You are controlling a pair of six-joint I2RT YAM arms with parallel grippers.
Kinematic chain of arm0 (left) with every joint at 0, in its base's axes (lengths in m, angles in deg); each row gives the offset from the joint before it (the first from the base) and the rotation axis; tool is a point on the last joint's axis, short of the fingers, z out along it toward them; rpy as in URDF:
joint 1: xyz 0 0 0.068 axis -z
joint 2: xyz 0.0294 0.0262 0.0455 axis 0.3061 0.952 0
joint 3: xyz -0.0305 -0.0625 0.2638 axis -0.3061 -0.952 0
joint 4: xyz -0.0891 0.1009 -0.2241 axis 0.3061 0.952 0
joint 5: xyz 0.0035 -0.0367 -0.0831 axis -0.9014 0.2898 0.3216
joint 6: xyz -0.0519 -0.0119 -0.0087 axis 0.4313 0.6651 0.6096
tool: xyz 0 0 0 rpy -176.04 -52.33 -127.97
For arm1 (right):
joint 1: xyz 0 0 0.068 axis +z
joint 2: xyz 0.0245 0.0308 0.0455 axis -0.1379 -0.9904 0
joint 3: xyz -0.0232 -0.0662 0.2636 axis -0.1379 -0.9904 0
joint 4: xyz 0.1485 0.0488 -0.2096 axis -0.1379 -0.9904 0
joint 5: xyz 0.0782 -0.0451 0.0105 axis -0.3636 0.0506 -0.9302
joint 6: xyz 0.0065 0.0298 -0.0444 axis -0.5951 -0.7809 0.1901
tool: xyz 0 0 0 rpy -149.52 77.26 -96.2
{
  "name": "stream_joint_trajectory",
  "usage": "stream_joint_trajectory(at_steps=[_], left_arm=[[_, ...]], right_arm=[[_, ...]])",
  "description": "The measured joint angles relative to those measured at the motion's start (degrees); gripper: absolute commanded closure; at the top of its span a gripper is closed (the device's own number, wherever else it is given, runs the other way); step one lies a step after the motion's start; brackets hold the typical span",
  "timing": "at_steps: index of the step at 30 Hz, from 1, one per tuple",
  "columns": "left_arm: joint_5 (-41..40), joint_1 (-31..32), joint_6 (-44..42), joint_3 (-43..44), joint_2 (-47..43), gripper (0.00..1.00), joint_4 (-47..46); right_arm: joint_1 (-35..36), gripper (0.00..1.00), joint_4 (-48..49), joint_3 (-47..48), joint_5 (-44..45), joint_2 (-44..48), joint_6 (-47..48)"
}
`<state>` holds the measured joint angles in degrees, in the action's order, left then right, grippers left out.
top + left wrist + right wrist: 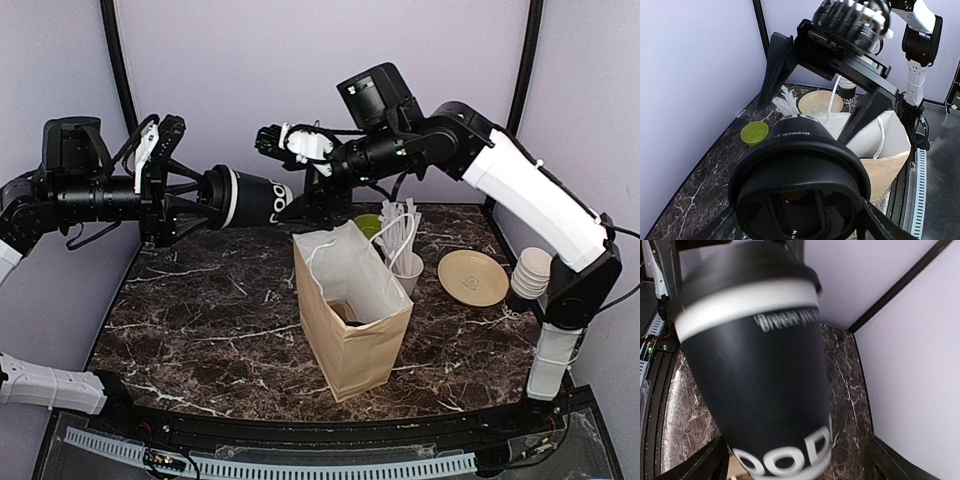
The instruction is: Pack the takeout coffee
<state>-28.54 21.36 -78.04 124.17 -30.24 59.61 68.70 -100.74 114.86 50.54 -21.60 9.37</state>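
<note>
The takeout coffee (255, 198) is a black lidded cup with white lettering, lying level in the air above the table's back left. My left gripper (210, 197) is shut on its lid end; in the left wrist view the lid (800, 170) fills the space between the fingers. My right gripper (300, 205) stands open around the cup's base. In the right wrist view the cup (755, 380) is blurred, with gaps between it and both fingers. The brown paper bag (350, 330) stands open and upright below and to the right of the cup.
Beside the bag stands a white cup of straws (405, 265), with a small green cup (367, 225) behind it. A tan plate (472, 277) and a stack of lidless cups (530, 272) sit at the right.
</note>
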Motion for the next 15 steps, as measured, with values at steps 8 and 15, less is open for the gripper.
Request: stream_joint_trajectory(at_steps=[8,15], left_arm=[[-4.59,0.00,0.94,2.82,1.70,0.23,3.43],[-6.88,0.00,2.45,2.84,3.80,0.23,4.83]], right_arm=[[-9.90,0.10,1.44,-23.02,2.21,17.84,-6.56],[-11.63,0.06,1.27,-32.98,-1.11,28.81,-10.82]])
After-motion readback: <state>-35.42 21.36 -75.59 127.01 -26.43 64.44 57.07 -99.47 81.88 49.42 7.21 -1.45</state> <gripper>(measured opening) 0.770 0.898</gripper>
